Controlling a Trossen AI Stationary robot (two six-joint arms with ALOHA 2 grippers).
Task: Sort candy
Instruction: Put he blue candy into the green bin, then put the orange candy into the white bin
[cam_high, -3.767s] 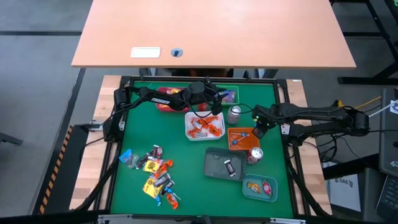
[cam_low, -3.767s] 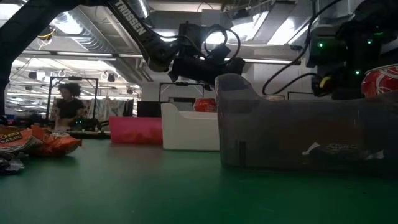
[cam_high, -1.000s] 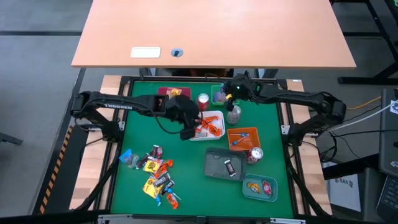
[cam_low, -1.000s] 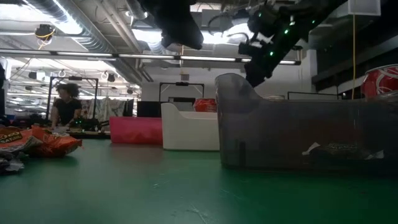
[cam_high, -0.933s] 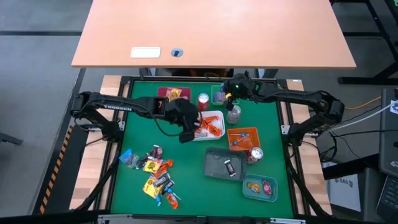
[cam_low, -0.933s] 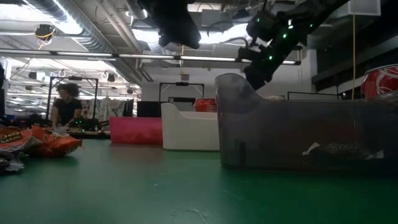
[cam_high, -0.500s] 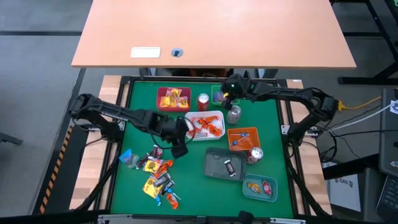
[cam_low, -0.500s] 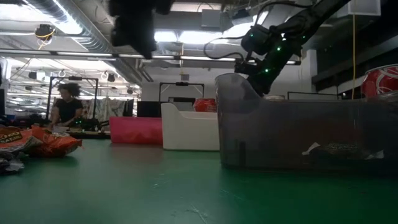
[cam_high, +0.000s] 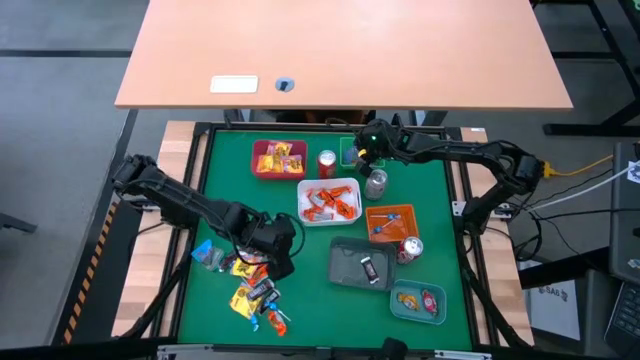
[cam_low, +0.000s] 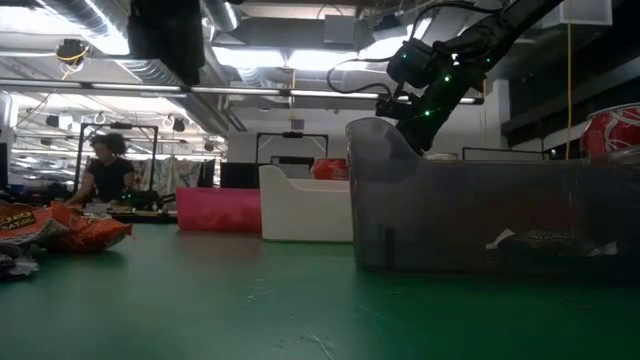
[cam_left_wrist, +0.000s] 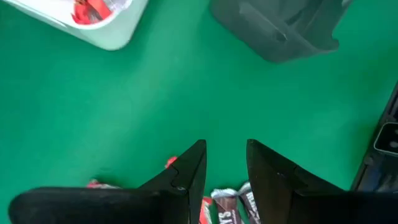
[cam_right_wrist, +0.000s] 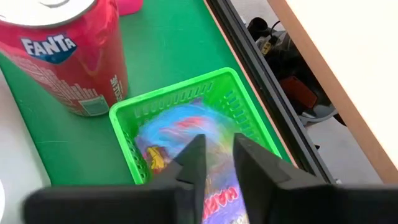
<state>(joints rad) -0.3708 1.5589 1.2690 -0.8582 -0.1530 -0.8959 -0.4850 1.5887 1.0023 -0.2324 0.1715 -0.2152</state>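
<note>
As seen against a second ago:
Candy: small bright wrapped sweets (cam_high: 252, 283) heaped loose on the green tabletop (cam_high: 300, 255); purple-wrapped piece (cam_right_wrist: 186, 146) in small green basket tray (cam_right_wrist: 242, 134).
Right gripper (cam_right_wrist: 214, 163): over that basket, just parted narrowly, likely dropping the piece.
Left gripper (cam_left_wrist: 225, 163): swung from white tray (cam_high: 328, 201) to the heap, narrowly open, empty.

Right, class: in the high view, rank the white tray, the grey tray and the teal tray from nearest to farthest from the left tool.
1. White tray, just beyond the left tool.
2. Grey tray, to its right.
3. Teal tray, near the front right corner.
</note>
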